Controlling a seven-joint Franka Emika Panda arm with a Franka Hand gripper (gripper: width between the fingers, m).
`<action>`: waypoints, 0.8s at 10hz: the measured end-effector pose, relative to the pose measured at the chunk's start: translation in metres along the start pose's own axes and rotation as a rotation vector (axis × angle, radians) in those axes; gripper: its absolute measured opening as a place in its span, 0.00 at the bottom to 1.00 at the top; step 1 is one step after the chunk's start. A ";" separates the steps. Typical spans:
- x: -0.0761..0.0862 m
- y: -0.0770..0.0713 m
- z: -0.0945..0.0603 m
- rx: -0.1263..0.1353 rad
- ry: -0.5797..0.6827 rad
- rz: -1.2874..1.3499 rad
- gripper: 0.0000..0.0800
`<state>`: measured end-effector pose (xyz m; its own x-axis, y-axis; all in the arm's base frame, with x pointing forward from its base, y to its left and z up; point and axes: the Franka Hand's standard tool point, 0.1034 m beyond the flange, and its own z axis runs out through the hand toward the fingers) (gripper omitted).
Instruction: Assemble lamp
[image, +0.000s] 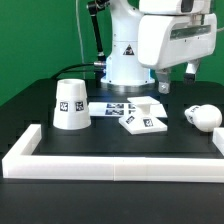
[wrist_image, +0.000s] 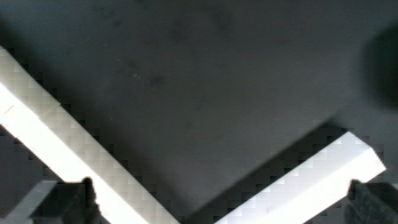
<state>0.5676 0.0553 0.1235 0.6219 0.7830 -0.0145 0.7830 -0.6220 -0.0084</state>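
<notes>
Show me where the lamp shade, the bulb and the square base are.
shade (image: 72, 104): exterior view, its side wall.
bulb (image: 203, 116): exterior view, its rounded body.
base (image: 143, 120): exterior view, its top face.

- A long white bar (wrist_image: 71, 130) runs slantwise across the picture, its upper face bright and its side face in grey shade.
- A shorter white bar (wrist_image: 311, 175) slants the other way, and the two draw together like a V.
- The dark, matte tabletop (wrist_image: 214, 70) fills the wide space between the long bar and the shorter one, and shows again on the long bar's far side.
- Two dark, blurred fingers (wrist_image: 63, 203) stand wide apart, one overlapping the long bar, the other just beside the shorter bar's end.
</notes>
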 end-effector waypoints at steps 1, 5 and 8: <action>0.000 0.000 0.000 0.000 0.000 0.000 0.87; 0.000 0.000 0.000 0.000 0.000 0.000 0.87; -0.041 -0.028 0.002 -0.025 0.009 0.153 0.87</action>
<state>0.5206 0.0407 0.1221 0.7339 0.6792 -0.0044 0.6792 -0.7337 0.0177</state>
